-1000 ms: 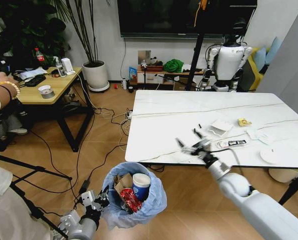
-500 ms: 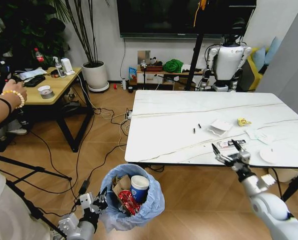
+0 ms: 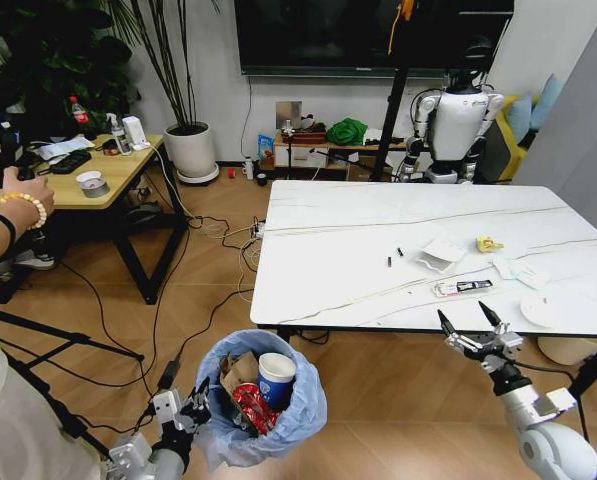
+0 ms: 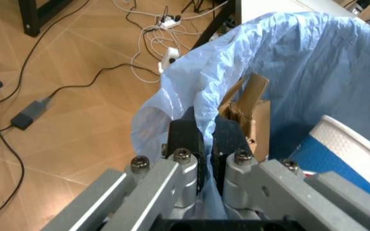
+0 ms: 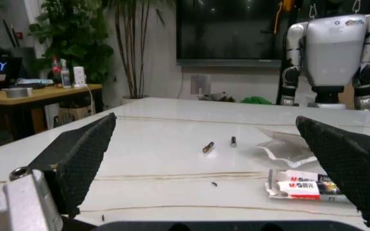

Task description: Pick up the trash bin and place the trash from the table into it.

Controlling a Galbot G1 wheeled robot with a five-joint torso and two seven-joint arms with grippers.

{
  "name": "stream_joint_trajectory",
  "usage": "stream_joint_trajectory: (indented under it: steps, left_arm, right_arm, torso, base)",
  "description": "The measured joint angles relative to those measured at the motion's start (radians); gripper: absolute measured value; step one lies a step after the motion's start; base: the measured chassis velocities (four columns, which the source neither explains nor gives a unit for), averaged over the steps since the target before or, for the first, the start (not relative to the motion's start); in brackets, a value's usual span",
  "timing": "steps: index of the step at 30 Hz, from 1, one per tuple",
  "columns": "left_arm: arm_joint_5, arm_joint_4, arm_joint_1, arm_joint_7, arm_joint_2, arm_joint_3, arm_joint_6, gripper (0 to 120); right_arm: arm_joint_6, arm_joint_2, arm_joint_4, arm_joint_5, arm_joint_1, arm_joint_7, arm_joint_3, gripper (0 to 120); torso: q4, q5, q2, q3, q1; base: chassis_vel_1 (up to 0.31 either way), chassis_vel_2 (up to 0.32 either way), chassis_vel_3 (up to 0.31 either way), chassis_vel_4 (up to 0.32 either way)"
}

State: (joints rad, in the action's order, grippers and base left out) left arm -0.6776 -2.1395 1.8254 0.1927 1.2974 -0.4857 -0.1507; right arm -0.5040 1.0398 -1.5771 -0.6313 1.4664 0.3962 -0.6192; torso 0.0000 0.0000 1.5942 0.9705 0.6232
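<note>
Nearest, the left tool [image 3: 183, 413] is clamped on the blue liner at the rim of the trash bin [image 3: 303, 412], holding it beside the desk's near-left corner; a paper cup [image 3: 275, 377], torn carton [image 3: 236, 371] and red wrapper [image 3: 252, 405] already lie inside. The right tool [image 3: 474, 328] hovers just off the desk's [image 3: 318, 260] near edge, fingers spread wide and empty. Beyond it lie a flat packet [image 3: 463, 287], crumpled white plastic [image 3: 441, 254], a yellow scrap [image 3: 489, 244] and a white disc [image 3: 544, 310]. The job looks mid-collection; next likely calls for reaching forward over the packet and closing on it.
</note>
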Motion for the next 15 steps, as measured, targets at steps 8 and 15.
stream_joint_trajectory:
  steps: [8, 15]
  left_arm:
    - [0.011, -0.001, 0.015, -0.009, 0.008, 0.004, 0.006, 0]
    - [0.015, 0.002, 0.018, -0.010, 0.007, 0.010, 0.007, 0]
  right_arm:
    - [-0.008, 0.042, 0.024, 0.004, 0.012, 0.022, -0.007, 100]
    - [-0.011, 0.057, 0.031, 0.002, 0.017, 0.039, -0.010, 100]
  torso:
    - [0.0000, 0.0001, 0.000, 0.000, 0.000]
    - [0.0000, -0.0001, 0.000, 0.000, 0.000]
  base:
    - [0.000, 0.000, 0.000, 0.000]
    - [0.000, 0.000, 0.000, 0.000]
